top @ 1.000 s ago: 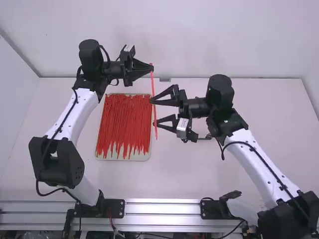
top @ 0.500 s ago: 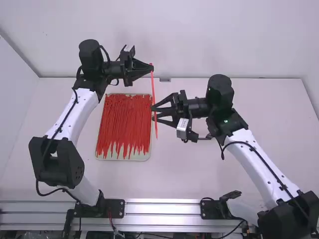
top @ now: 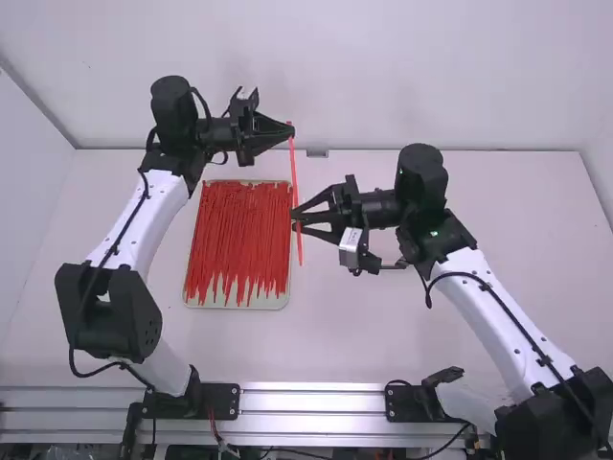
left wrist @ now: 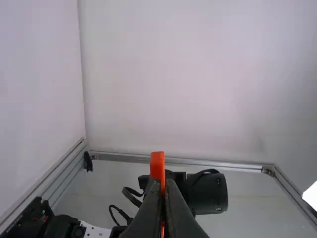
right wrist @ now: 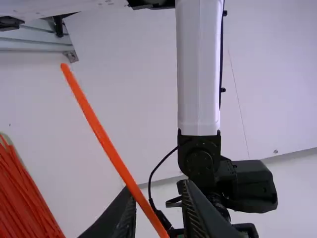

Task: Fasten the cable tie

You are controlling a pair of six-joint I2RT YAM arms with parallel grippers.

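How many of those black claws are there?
2. The left gripper pinches the red cable tie at its upper end; the right gripper straddles the tie lower down.

We see a white table [top: 536,211] which goes from the rail at the near side up to the back wall. Directly on it, left of the middle, lies a flat pale tray [top: 239,305] with rounded corners, its long sides running away from the camera. The tray is covered with red cable ties [top: 239,240], laid side by side along its length. At the far edge of the table, near the wall, we notice a small grey piece [top: 317,152].
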